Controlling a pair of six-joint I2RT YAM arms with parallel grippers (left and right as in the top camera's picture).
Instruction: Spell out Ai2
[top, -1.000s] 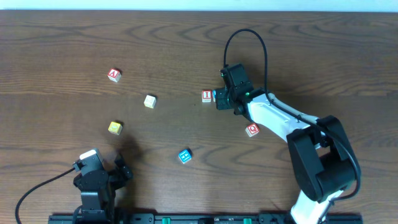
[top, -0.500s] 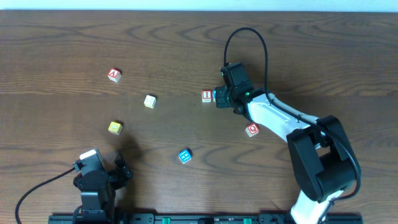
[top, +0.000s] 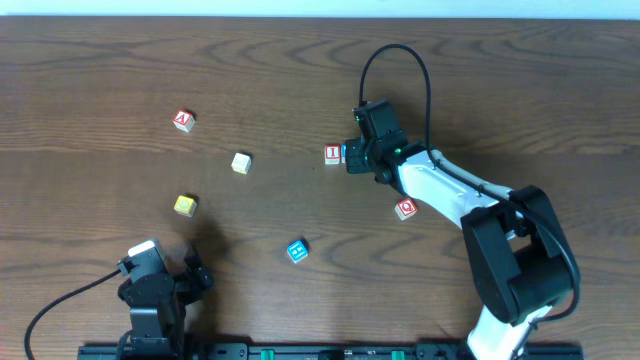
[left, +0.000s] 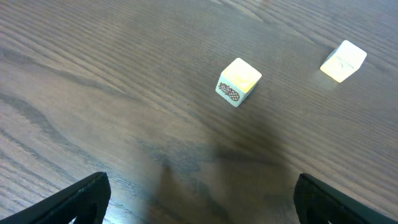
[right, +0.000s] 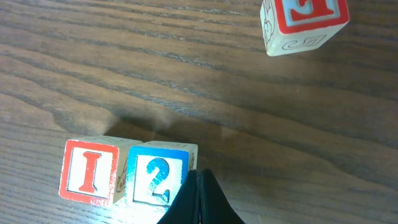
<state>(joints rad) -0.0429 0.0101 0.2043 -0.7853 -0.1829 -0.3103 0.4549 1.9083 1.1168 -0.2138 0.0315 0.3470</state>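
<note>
I block and 2 block stand touching at mid-desk. The right gripper, fingers pressed together and empty, is just beside the 2. A block lies well apart to the left, on the side of the wide-open left gripper.

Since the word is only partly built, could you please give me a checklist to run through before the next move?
1. The I block and the 2 block side by side, touching, I first: ok.
2. The A block in line before the I block: not ok; it lies far from them, alone.
3. No load in the right end effector: ok; it is shut and holds nothing.
4. Gap between the right end effector and the 2 block: cannot tell; the fingers sit right at the block's edge.
5. The left end effector open and empty: ok.
</note>
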